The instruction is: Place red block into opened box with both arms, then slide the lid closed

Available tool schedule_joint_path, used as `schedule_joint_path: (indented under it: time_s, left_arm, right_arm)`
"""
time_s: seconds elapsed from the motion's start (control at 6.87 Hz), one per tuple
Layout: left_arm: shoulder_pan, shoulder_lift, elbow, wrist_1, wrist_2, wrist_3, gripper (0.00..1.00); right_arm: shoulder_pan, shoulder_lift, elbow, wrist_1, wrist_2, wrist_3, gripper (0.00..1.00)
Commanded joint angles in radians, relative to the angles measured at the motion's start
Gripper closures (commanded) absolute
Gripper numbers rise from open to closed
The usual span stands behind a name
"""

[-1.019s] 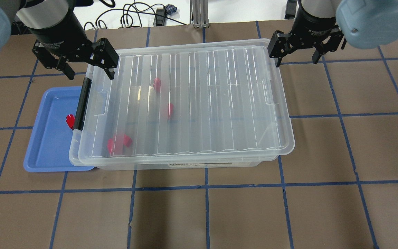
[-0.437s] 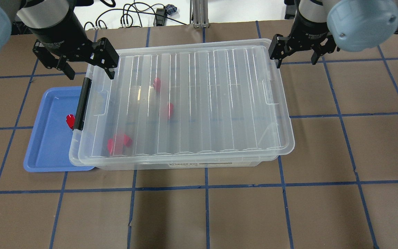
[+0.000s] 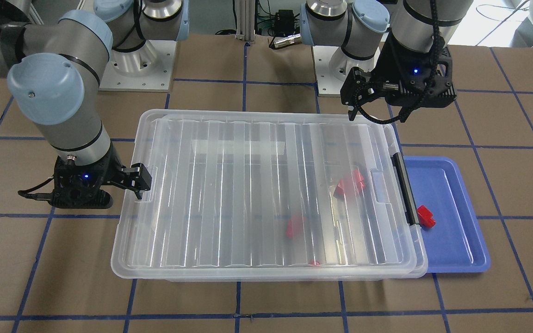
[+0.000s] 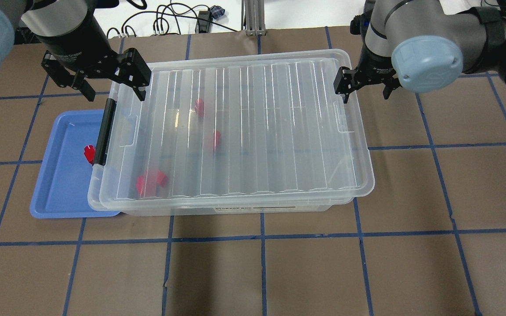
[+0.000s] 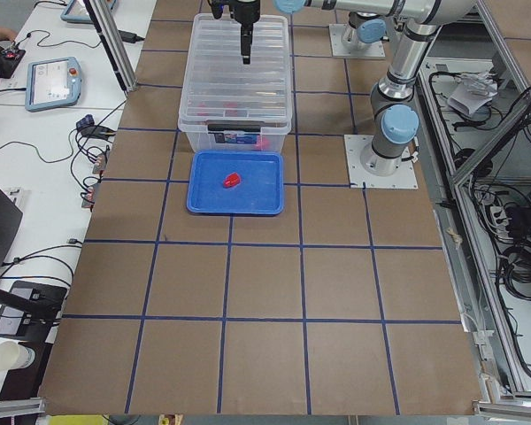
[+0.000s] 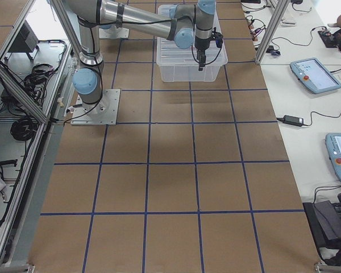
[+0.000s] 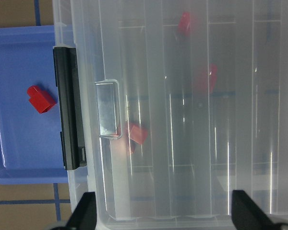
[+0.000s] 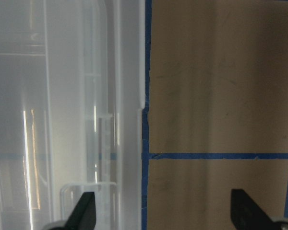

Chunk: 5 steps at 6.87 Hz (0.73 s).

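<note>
The clear box (image 4: 279,206) stands mid-table with its ribbed lid (image 4: 257,131) lying on it, shifted slightly toward my right arm's end. Three red blocks show blurred through the lid, one of them (image 4: 151,181) near the front. Another red block (image 4: 88,153) (image 7: 41,98) lies in the blue tray (image 4: 59,184) beside the black latch (image 4: 103,131). My left gripper (image 4: 115,93) (image 7: 165,215) hangs open over the box's far latch-end corner. My right gripper (image 4: 364,90) (image 8: 165,215) is open astride the lid's other short edge, one finger over the lid, one over the table.
The blue tray is partly tucked under the box's latch end. Cables (image 4: 169,22) lie beyond the table's far edge. The arm bases (image 3: 137,64) stand behind the box. Brown table surface with blue tape lines spreads in front and to the right.
My right gripper has moved in toward the box and lower, now straddling the lid's short edge. The left gripper, box, lid and blocks have not moved.
</note>
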Motion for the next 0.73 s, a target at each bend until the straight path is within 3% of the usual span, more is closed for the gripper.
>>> schedule_joint_path:
  time_s: [0.0, 0.29, 0.58]
  left_arm:
    - [0.0, -0.001, 0.001, 0.001, -0.001, 0.0, 0.0]
    - [0.0, -0.001, 0.001, 0.001, -0.001, 0.0, 0.0]
    - [0.0, 0.001, -0.001, -0.001, -0.001, 0.0, 0.0]
  right_arm:
    - [-0.005, 0.002, 0.016, -0.007, -0.018, -0.013, 0.0]
    - [-0.011, 0.002, 0.019, -0.007, -0.185, -0.03, 0.0]
    - [-0.098, -0.005, 0.016, -0.007, -0.233, -0.059, 0.0]
